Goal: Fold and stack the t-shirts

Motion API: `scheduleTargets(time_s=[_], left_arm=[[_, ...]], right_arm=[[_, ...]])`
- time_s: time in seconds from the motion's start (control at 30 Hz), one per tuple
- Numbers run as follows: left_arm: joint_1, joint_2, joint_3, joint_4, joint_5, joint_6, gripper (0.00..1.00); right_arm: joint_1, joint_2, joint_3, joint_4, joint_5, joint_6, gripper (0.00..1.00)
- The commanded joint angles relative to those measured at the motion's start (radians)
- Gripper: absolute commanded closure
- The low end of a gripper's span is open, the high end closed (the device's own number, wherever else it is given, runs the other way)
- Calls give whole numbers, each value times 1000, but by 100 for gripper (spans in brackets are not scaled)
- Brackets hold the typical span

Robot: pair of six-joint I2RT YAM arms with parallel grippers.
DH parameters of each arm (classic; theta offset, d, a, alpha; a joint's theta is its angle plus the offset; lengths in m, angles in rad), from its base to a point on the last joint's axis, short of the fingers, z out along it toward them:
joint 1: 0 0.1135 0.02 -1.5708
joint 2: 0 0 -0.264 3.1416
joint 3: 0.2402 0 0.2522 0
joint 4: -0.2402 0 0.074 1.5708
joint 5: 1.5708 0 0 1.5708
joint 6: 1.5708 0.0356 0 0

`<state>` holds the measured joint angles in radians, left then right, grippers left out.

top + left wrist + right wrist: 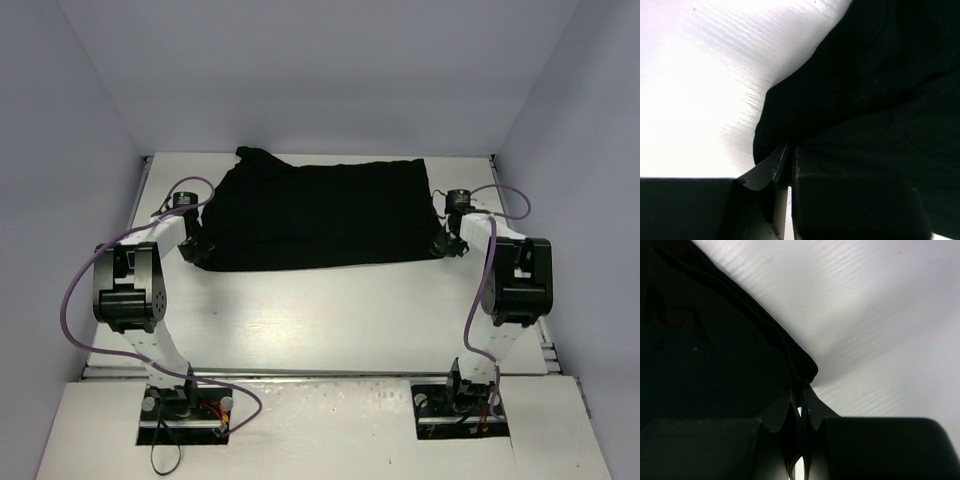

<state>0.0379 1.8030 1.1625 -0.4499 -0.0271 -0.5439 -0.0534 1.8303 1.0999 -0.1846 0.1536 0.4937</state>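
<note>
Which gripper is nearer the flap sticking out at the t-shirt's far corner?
Left. The left gripper has its jaws shut on the near corner of the t-shirt on the side of the flap; the right gripper holds the opposite near corner, across the cloth.

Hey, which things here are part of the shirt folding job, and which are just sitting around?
Part of the job:
t-shirt
left gripper, shut on the t-shirt's edge
right gripper, shut on a t-shirt corner

Just there:
table
purple cables

Tabletop glare; close foreground perhaps blurred
</note>
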Motion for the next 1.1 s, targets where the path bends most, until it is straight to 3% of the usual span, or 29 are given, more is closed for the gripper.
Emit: scheduleTargets(time_s=[0.0,0.13,0.23,0.33,0.5,0.57,0.67,0.87,1.07], left_arm=[[16,-20,-8,-109,-169,46,100],[20,-82,-53,-150,-173,29,100],[20,-152,-84,-162,-157,18,99],[20,-206,-80,-182,-147,24,83],[19,-320,22,-237,-158,58,42],[15,-349,71,-250,-151,69,38],[-45,-357,118,-242,-98,68,39],[-190,-251,131,-132,-7,53,53],[-196,-102,107,-18,25,19,64]], right_arm=[[-51,-58,-85,-95,126,-22,99],[-51,-128,-133,-115,132,-26,96],[-51,-181,-141,-125,124,-31,85],[-45,-229,-114,-147,124,-40,76],[-17,-312,-30,-189,122,-56,63],[-3,-320,4,-190,93,-62,61],[15,-294,55,-188,13,-78,61],[24,-174,117,-155,-83,-73,67],[22,-60,108,-36,-186,-39,73]])
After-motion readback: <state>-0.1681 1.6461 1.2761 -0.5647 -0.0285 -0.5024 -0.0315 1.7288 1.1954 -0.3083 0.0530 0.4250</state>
